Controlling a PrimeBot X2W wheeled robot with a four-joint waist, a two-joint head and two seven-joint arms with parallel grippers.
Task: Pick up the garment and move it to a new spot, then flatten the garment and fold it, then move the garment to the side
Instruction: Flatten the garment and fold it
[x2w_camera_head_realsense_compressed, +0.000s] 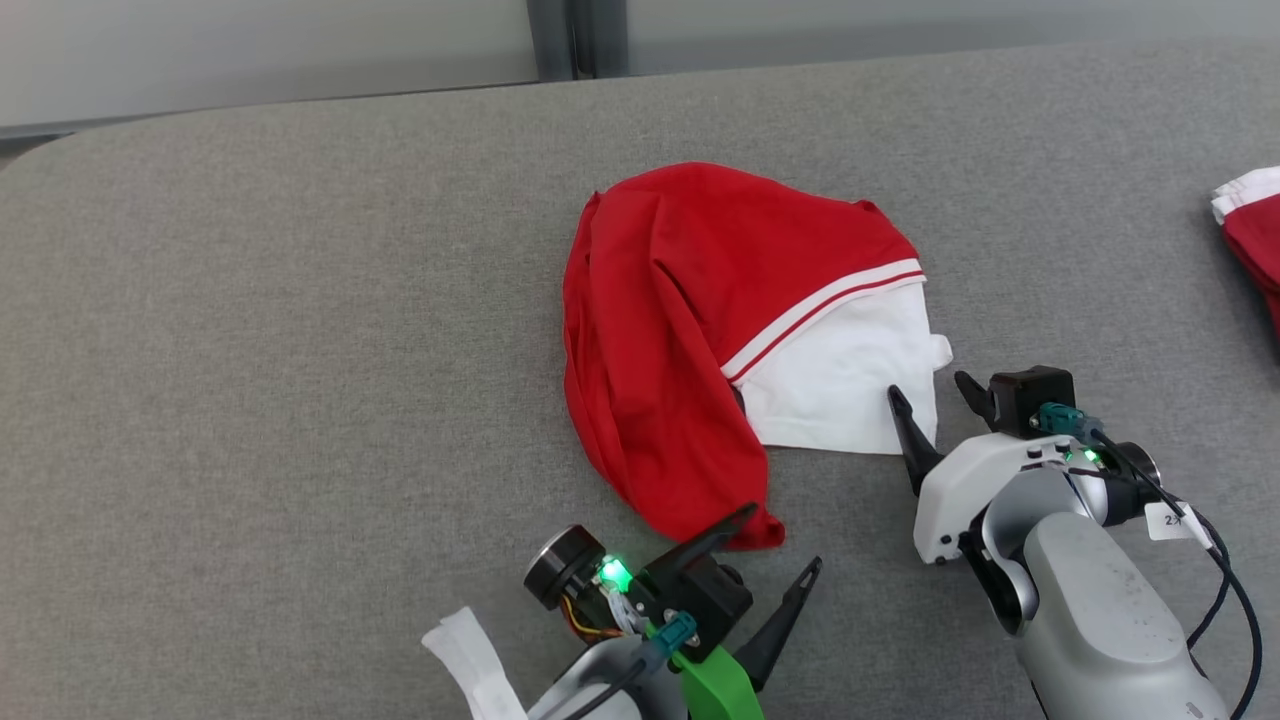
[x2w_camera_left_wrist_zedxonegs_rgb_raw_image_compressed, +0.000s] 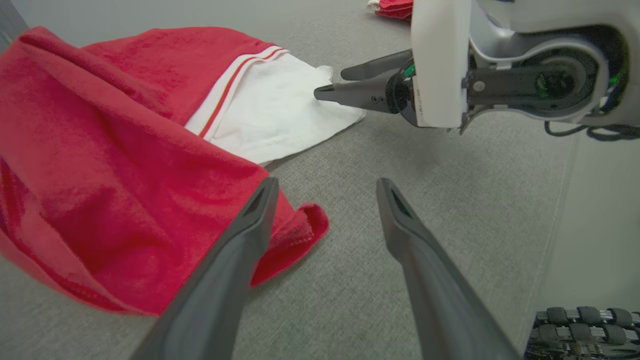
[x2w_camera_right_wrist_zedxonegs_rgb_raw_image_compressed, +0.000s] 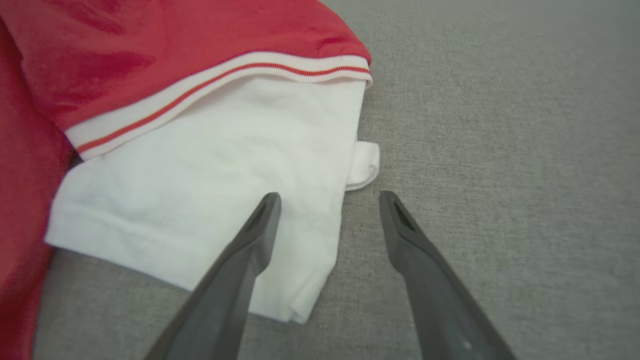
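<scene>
The garment (x2w_camera_head_realsense_compressed: 690, 330) is a red and white piece with a striped band, lying crumpled in the middle of the grey surface. My left gripper (x2w_camera_head_realsense_compressed: 785, 540) is open at its near red corner (x2w_camera_left_wrist_zedxonegs_rgb_raw_image_compressed: 300, 225), one finger over the cloth, nothing gripped. Open too, my right gripper (x2w_camera_head_realsense_compressed: 928, 387) straddles the right edge of the white part (x2w_camera_right_wrist_zedxonegs_rgb_raw_image_compressed: 210, 190), with one finger over the cloth and the other over bare surface. The left wrist view also shows the right gripper (x2w_camera_left_wrist_zedxonegs_rgb_raw_image_compressed: 335, 85) at the white edge.
Another red and white folded cloth (x2w_camera_head_realsense_compressed: 1255, 235) lies at the far right edge. The grey padded surface (x2w_camera_head_realsense_compressed: 300, 350) stretches wide to the left, with its far edge against a pale wall. A white tag (x2w_camera_head_realsense_compressed: 470, 665) hangs by my left wrist.
</scene>
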